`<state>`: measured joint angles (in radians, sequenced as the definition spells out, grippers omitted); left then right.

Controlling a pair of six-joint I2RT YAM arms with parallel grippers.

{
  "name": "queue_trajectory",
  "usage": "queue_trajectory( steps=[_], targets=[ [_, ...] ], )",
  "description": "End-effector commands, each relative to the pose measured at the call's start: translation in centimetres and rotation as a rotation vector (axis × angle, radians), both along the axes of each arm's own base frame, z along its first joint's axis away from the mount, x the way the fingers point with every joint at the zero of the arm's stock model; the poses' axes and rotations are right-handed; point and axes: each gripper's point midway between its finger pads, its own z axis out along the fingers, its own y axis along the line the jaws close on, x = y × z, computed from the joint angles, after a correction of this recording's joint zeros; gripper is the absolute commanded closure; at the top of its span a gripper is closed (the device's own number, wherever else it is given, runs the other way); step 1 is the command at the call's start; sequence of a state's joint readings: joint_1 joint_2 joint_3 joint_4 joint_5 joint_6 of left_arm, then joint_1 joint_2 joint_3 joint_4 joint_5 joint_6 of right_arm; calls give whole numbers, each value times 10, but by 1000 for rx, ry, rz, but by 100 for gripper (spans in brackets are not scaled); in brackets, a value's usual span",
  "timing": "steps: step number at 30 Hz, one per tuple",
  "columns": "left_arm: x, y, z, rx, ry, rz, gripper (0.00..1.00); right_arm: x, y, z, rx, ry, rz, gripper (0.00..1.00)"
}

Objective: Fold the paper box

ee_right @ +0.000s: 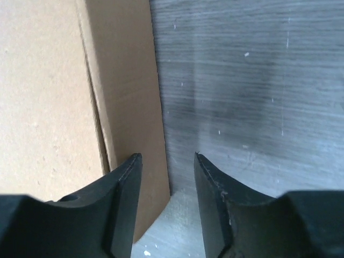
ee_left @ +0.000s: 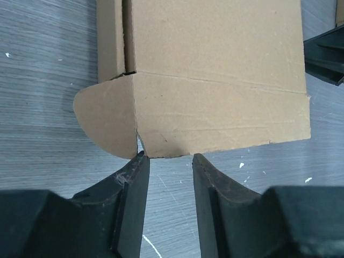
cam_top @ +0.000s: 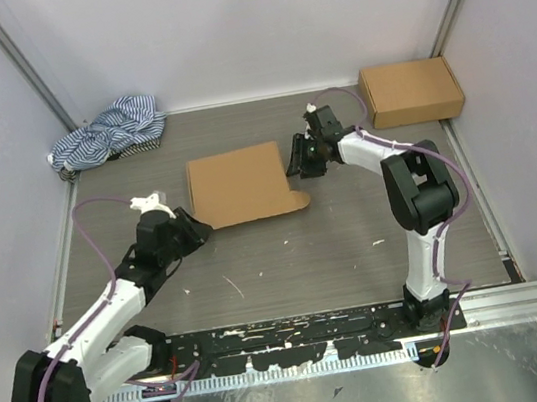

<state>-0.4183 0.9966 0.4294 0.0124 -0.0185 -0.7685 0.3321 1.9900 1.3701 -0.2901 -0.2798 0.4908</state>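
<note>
Looking down the left gripper [ee_left: 169, 158], you have its two black fingers [ee_left: 131, 199] standing apart with only the grey wood-grain table [ee_left: 48, 80] between them. The paper box [ee_left: 215, 80], a shallow brown corrugated cardboard mailer, lies flat just ahead of the fingertips. Its near corner almost touches them, and a rounded cardboard flap [ee_left: 105, 123] juts out beyond the left finger. The right gripper [ee_right: 167, 156] is likewise spread and empty. The box's narrow side panel [ee_right: 126, 107] runs alongside its left finger, with bare table between the tips and past the right finger.

Expect the box to be light. It should be stiff across each panel and willing to bend only along its scored creases. On this smooth table it will probably slide if you push from one side alone, so brace it with one gripper while the other works. Take the flap by its free curved edge, well away from the crease, so you have leverage to swing it. Pinch gently, because corrugated edges crush and dent easily. A second brown cardboard box [cam_top: 411, 91] and a crumpled blue-and-white striped cloth [cam_top: 107, 132] sit well beyond both sets of fingers; leave them alone.
</note>
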Motion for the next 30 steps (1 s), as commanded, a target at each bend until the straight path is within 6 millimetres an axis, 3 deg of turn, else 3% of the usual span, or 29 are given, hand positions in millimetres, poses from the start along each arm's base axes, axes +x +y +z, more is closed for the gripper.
queue_trajectory(
  steps=[1,7,11,14,22,30],
  targets=[
    [-2,4,26,53,-41,-27,53,1,-13,56,-66,-132,-33,48],
    [-14,35,51,193,-66,19,39,-18,-38,80,-135,-191,-75,41],
    [-11,52,61,285,-79,59,27,-41,-35,92,-96,-222,-20,35],
    [0,52,50,353,-74,32,22,-60,-17,94,-29,-231,82,28],
    [20,23,2,374,50,-107,25,-81,14,74,-95,-259,224,26],
    [33,28,2,367,-71,-47,23,-81,14,47,-145,-262,232,25]
  ],
)
